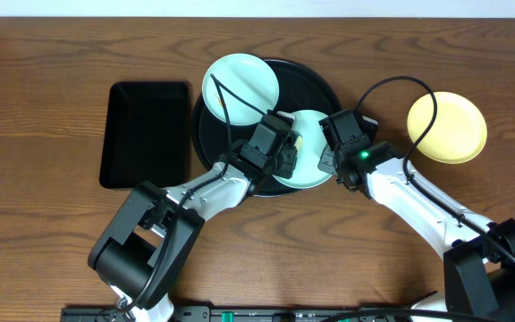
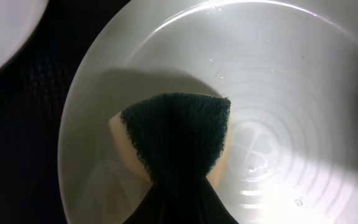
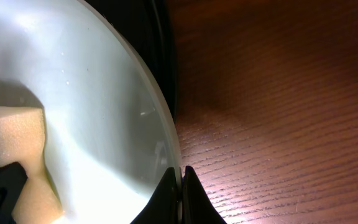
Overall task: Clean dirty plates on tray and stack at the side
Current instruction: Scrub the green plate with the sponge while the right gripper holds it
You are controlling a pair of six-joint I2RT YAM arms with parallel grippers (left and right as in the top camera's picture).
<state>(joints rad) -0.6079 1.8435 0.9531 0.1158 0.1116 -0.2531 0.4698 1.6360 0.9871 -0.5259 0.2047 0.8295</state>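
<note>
left gripper (image 2: 176, 196) clamps sponge (image 2: 178, 127), right gripper (image 3: 180, 182) pinches the plate (image 3: 92, 93) rim on the tray (image 1: 316, 82); scrub gently, keeping it pinned.

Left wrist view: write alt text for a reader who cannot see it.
A sponge, dark green scourer over yellow foam, is pinched in the left gripper and sits against a pale plate. The plate lies on the black tray, with a second plate showing its edge at top left.
</note>
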